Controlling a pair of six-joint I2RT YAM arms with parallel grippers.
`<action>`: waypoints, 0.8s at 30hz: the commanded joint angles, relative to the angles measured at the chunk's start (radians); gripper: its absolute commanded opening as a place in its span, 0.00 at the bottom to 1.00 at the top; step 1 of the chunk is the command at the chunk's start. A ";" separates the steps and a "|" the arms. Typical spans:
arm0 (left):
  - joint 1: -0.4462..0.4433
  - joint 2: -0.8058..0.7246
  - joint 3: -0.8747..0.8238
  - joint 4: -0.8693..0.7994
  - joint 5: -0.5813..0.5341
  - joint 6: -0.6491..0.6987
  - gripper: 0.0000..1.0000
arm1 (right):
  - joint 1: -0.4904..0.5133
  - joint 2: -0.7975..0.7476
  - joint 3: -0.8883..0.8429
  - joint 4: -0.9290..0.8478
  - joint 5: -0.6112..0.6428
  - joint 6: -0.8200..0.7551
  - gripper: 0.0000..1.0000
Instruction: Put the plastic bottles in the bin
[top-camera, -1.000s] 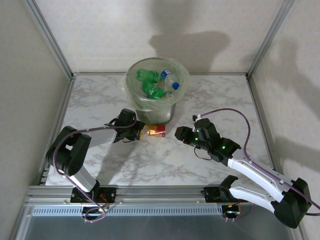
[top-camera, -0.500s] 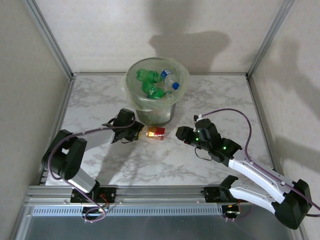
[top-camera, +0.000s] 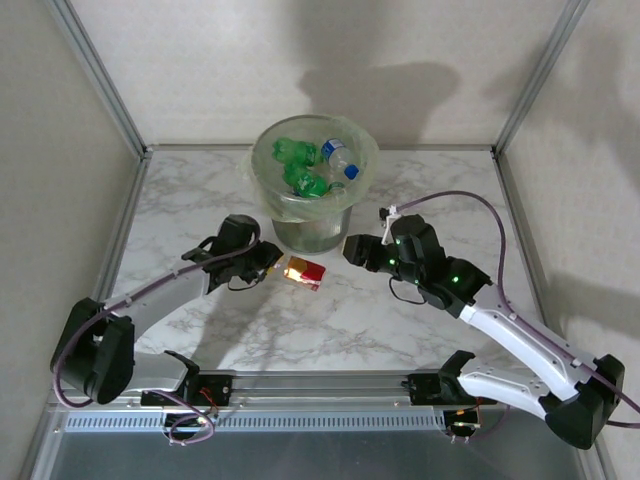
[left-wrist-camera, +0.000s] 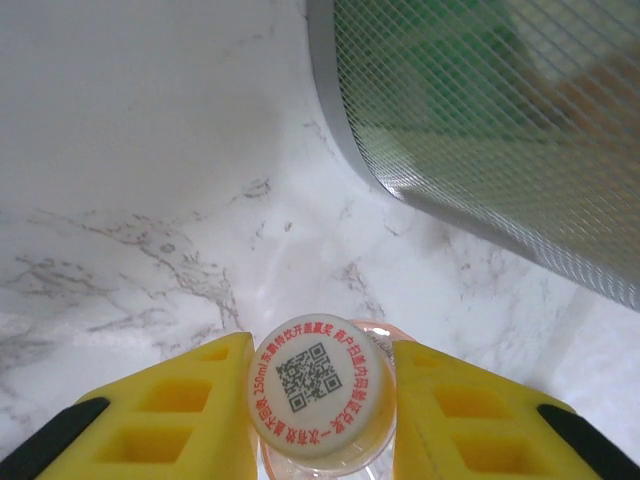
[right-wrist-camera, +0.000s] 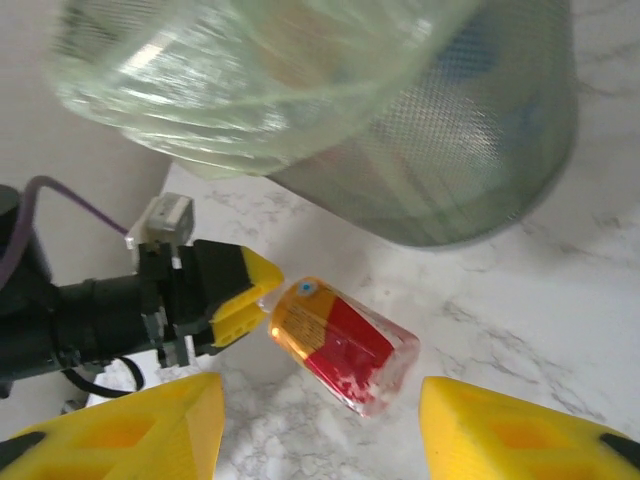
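Evidently stood at the pick-up step for the red-labelled bottle (right-wrist-camera: 345, 345), with several plastic bottles (top-camera: 295, 152), green ones and 1 clear with a blue cap, already lying in the bin (top-camera: 318, 232). Judged the task close to done, with this one looking like the last left out on the counter (top-camera: 180, 200).

Found the bottle just near of the bin's grey mesh wall, between the 2 tools, lying roughly sideways with its cap to the left. Could not tell whether its base rested on the marble or hung just above it.

Had the left tool (top-camera: 270, 262) clenched on the cap end: in the left wrist view, yellow pads (left-wrist-camera: 190, 400) pressed against both sides of the printed cap, with no gap showing. Had the right tool (top-camera: 352, 250) released, just right of the bottle, its yellow fingers spread wide, with the bottle ahead of them and touching neither.

Called next, by this reading, for a lift clear of the counter, a carry far and upward over the pale green liner folded on the rim, then a release above the opening. Needed enough height to clear that rim. Risked a swing or slip of the bottle's body, gripped as it was only at the narrow cap, so favoured a slow, level carry. Needed the right tool either drawn aside from that path or closed gently on the body as support.
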 joint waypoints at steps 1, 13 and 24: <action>-0.015 -0.066 0.087 -0.148 0.031 0.130 0.23 | 0.014 -0.003 0.102 -0.062 0.005 -0.075 0.55; -0.020 -0.147 0.422 -0.321 0.103 0.204 0.20 | 0.014 0.110 0.431 -0.156 -0.092 -0.166 0.78; 0.000 0.029 0.821 -0.245 0.112 0.214 0.18 | -0.006 0.183 0.683 -0.214 -0.026 -0.193 0.98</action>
